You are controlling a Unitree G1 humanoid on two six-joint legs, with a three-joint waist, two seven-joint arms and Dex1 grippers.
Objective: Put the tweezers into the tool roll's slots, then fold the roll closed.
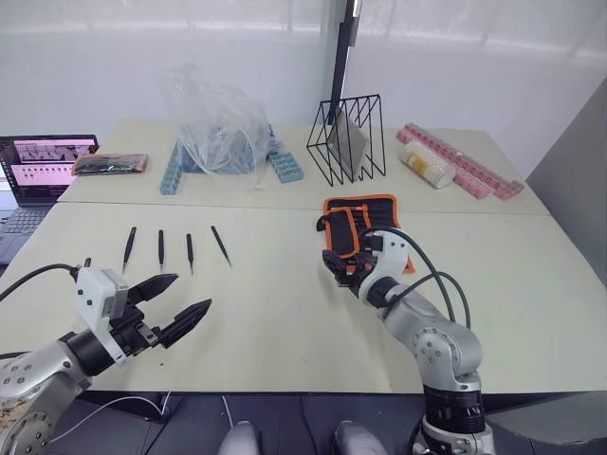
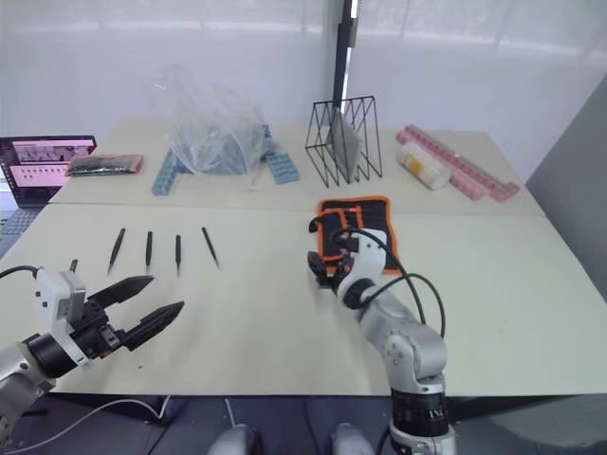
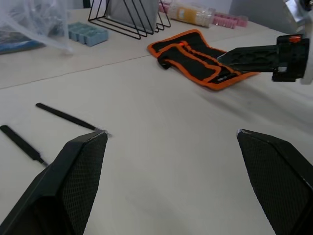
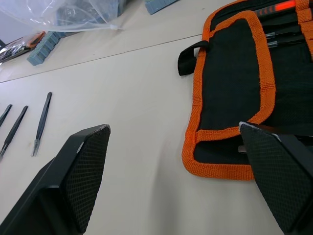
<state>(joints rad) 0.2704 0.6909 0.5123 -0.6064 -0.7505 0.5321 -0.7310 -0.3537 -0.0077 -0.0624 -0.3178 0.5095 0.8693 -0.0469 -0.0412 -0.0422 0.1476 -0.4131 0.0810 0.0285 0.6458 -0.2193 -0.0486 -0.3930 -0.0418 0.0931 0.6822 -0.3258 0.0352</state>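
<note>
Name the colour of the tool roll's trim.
Bright orange on the tool roll; right wrist view shows it best.

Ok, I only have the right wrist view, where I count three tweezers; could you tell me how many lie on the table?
Observer: Five tweezers lie in a row, to the left of the roll.
Operator: Thank you. Where is the left gripper, please?
Observer: The left gripper is open and holds nothing, just nearer than that row.
Operator: And what stands behind the roll?
Observer: A black wire rack.
</note>
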